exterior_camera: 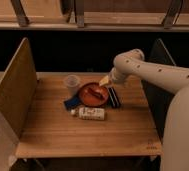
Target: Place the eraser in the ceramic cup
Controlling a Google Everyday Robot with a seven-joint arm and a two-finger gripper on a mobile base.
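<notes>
So the gripper (106,82) hovers high above the eraser (113,98), probably lining up a grab for the ceramic cup (71,83); open or closed, can't tell.

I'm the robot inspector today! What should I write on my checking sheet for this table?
Surface: wooden table, flat, everything sits near its middle.
Job's things: eraser lies on the wood just right of the bowl in the picture, not in the cup. Ceramic cup stands upright behind the bowl's left side.
Clutter: red-orange bowl; flat blue object at its front left; white bottle lying on its side in front.
Grippers: gripper hangs over the bowl's far right edge, high above the eraser; arm reaches in from the right.
Cables: nothing seen.
Surroundings: upright side panel on the left, another on the right, darkness behind.
</notes>
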